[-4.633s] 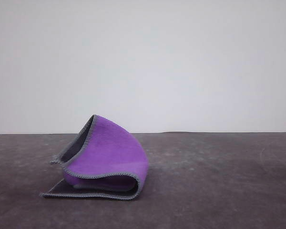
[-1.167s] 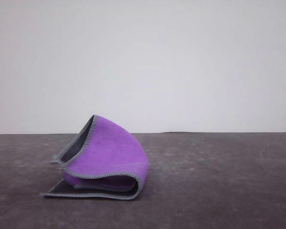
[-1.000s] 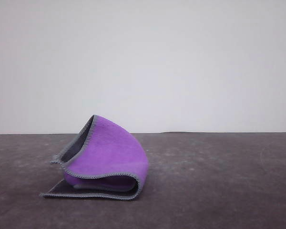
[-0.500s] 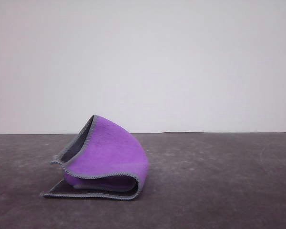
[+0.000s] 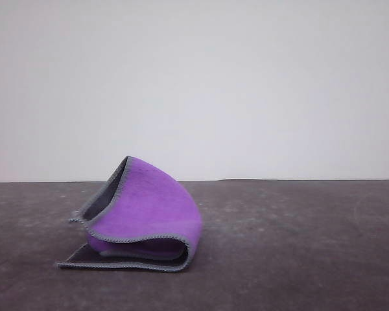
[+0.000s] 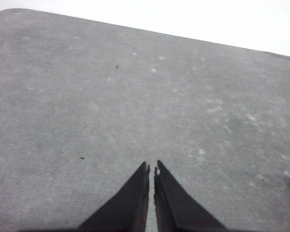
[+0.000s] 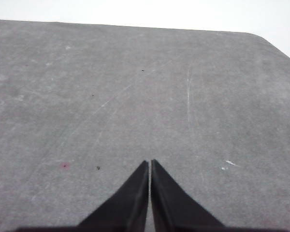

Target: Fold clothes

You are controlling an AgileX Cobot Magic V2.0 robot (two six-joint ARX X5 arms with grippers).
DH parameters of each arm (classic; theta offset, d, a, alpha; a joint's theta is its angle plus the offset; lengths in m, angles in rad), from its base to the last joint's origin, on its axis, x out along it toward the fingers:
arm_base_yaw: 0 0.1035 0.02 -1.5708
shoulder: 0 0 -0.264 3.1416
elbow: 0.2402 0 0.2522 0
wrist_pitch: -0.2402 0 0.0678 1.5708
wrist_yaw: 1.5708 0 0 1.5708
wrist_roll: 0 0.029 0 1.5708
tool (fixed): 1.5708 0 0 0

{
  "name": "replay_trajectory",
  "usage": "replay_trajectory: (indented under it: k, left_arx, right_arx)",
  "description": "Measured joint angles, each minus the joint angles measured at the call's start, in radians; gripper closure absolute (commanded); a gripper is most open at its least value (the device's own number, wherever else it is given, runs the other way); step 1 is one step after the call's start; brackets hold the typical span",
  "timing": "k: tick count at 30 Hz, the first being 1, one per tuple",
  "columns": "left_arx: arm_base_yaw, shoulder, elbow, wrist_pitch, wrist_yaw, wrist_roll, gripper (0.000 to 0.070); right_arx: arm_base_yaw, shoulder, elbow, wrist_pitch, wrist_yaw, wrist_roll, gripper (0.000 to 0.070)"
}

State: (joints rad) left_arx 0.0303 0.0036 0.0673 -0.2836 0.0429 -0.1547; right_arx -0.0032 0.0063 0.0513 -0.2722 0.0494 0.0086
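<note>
The clothes (image 5: 146,214) are one small cloth lying left of centre on the dark table (image 5: 292,246) in the front view. It is folded over loosely: the purple face bulges up on top, the charcoal face lies flat underneath, and grey stitching runs along the edges. A sliver of dark material at the edge of the left wrist view may be the cloth. My left gripper (image 6: 152,169) is shut with nothing between its black fingers, above bare table. My right gripper (image 7: 150,163) is also shut and holds nothing, over bare table.
A plain white wall (image 5: 194,84) stands behind the table. The grey tabletop (image 7: 135,96) carries faint scratches and specks, and its rounded far corners show in both wrist views.
</note>
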Motion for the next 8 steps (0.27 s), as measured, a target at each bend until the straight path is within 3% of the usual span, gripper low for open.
replay_trajectory:
  k: [8]
  left_arx:
    - [0.0, 0.0, 0.0, 0.0, 0.0, 0.0, 0.0696]
  right_arx:
    - [0.0, 0.0, 0.0, 0.0, 0.0, 0.0, 0.07]
